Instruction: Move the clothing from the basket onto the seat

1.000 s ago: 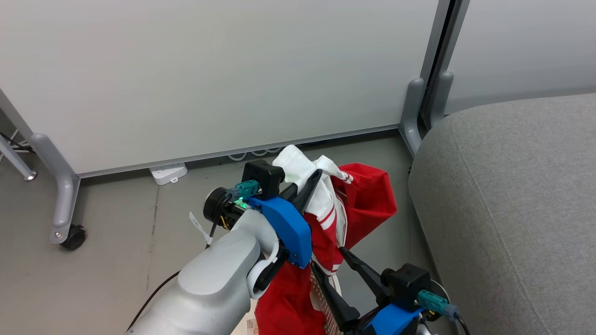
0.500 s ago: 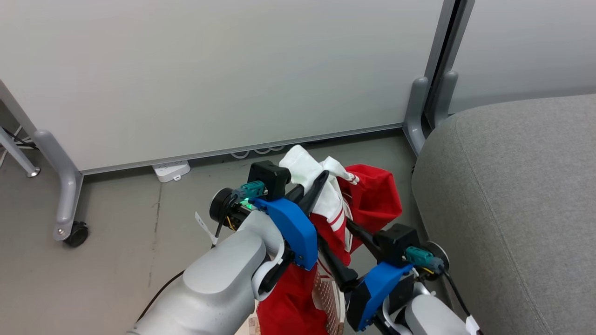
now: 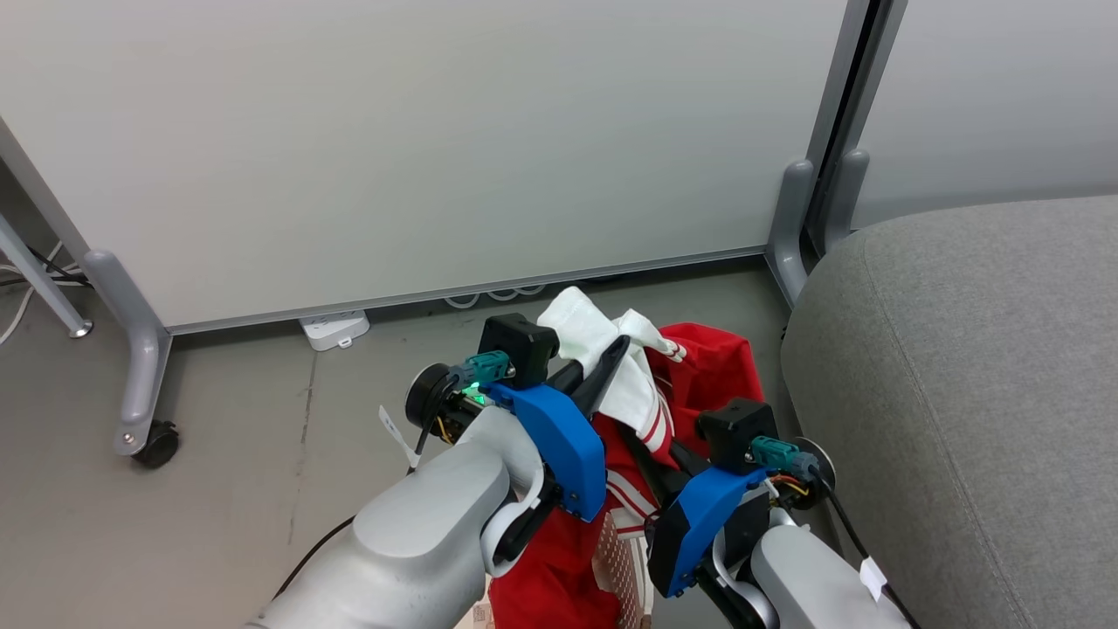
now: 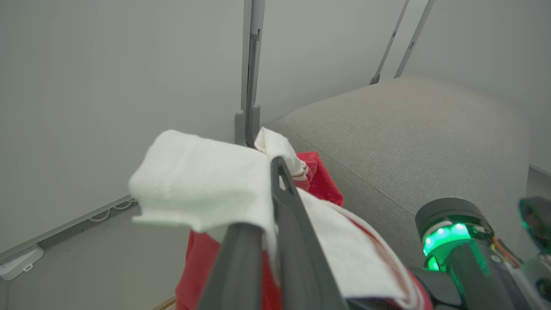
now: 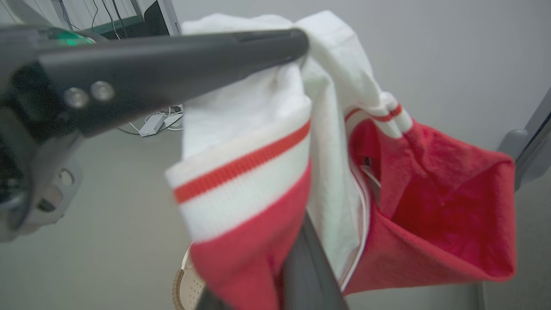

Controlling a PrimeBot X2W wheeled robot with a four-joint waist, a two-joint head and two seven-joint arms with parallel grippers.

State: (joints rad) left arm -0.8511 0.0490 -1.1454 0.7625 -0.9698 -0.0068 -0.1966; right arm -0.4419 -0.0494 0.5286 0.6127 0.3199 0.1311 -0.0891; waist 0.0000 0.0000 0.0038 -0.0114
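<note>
The left fingers [image 3: 609, 362] are clamped shut on the white top of the clothing [image 3: 712, 371], which hangs above the floor [image 3: 218, 419]. The right fingers [image 5: 301, 271] are closed on its red and white folds, at 6 o'clock of the left pair. The seat [image 3: 961, 376] lies at 3 o'clock, just beside the clothing. In the right wrist view the basket [image 5: 183, 286] rim peeks out below, at 7 o'clock.
</note>
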